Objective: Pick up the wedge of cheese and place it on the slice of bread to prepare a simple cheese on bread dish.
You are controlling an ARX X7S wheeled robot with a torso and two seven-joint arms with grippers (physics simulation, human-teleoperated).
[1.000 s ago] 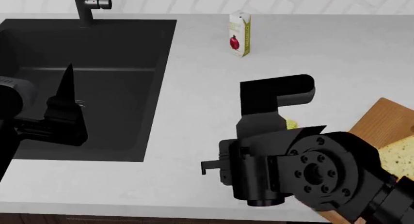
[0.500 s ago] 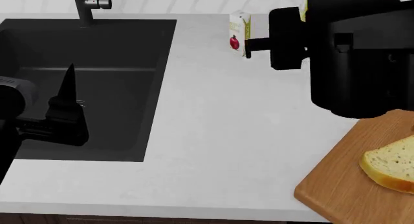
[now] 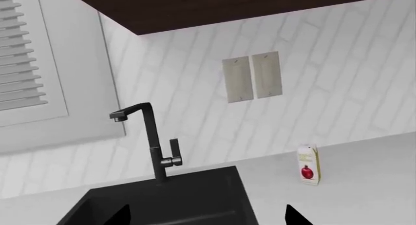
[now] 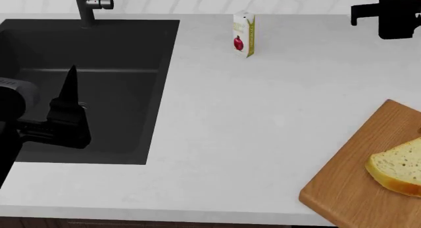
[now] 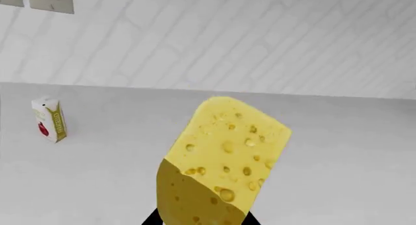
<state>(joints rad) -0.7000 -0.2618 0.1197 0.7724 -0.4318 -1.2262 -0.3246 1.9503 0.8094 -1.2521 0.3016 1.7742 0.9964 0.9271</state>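
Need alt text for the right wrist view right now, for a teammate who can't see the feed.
A wedge of cheese, bright yellow with small darker holes, fills the middle of the right wrist view, held up off the white counter by the right gripper, which is barely visible beneath it. A small carton stands upright on the counter before the white brick wall.

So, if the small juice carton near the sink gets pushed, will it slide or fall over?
The juice carton stands upright, tall on a narrow base, so a push near its top would probably tip it. A low push may slide it, since the white counter looks smooth. It is small, so likely light; how full it is cannot be seen.
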